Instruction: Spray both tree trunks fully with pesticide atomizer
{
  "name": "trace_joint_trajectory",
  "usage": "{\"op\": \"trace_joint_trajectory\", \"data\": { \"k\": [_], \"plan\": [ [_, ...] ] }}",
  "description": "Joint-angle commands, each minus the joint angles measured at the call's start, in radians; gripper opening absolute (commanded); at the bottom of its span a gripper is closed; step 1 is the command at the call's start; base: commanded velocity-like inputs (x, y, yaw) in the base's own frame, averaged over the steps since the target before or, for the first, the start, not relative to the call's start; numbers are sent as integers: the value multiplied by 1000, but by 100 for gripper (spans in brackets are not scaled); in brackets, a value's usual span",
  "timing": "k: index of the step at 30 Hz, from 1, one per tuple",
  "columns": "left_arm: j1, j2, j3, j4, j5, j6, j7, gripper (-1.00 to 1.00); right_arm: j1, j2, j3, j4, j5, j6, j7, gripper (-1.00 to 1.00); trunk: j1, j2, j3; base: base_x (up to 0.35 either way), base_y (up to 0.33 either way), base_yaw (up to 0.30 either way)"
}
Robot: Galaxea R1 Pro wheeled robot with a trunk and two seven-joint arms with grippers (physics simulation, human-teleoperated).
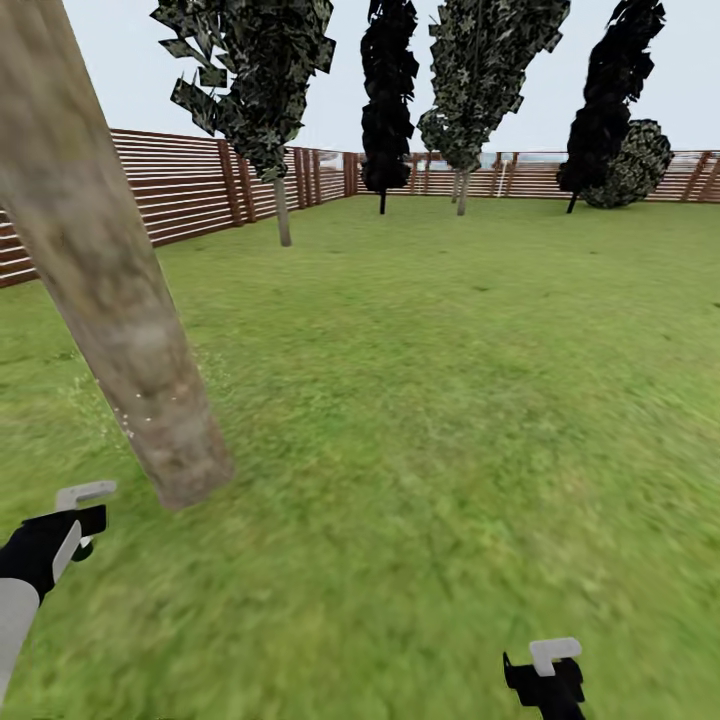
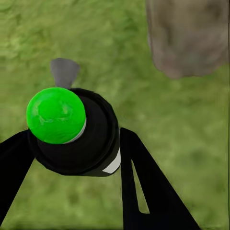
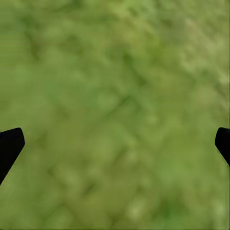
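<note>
Head view: a thick grey-beige tree trunk (image 1: pixel 110 290) leaned across the left of the frame, its base set in the grass (image 1: pixel 420 400). A few tiny white specks (image 1: pixel 128 425) dotted the lower bark and the grass just beside it. The left gripper (image 1: pixel 78 520) sat low at the left edge, near the trunk's base; the right gripper (image 1: pixel 548 672) sat at the bottom edge, well apart from it. A reddish-brown slat fence (image 1: pixel 190 190) ringed the lawn. Farther off stood 2 trees with pale trunks and ragged green crowns, 1 near the left fence (image 1: pixel 262 70) and 1 at the far fence (image 1: pixel 485 70), plus 2 narrow black trees (image 1: pixel 388 90) and (image 1: pixel 610 90).

Left wrist view: the pesticide atomizer (image 2: pixel 84 139), a dark bottle with a white label patch and a bright green top, was clamped between the 2 black fingers (image 2: pixel 143 187), which pressed on both its sides. A grey nozzle projected past the top. The trunk's base (image 2: pixel 189 36) showed close beyond, over grass.

Right wrist view: blurred grass (image 3: pixel 115 115); the 2 black fingertips (image 3: pixel 8 146) stood at opposite edges, spread wide, holding nothing.
</note>
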Motion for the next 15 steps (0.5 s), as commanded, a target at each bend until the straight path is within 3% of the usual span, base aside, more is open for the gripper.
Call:
{"op": "trace_joint_trajectory", "data": {
  "k": [1, 15],
  "plan": [
    [-1, -4, 5, -2, -14, 5, -2, -100, -1, 0, -8, 1, 11, -3, -3, 100, 0, 0, -1, 80, -246, 58],
    [-1, -6, 6, -3, -15, 5, -2, -100, -1, -3, -8, 1, 10, -3, -2, 100, 0, 0, -1, 107, -261, 2]
  ]
}}
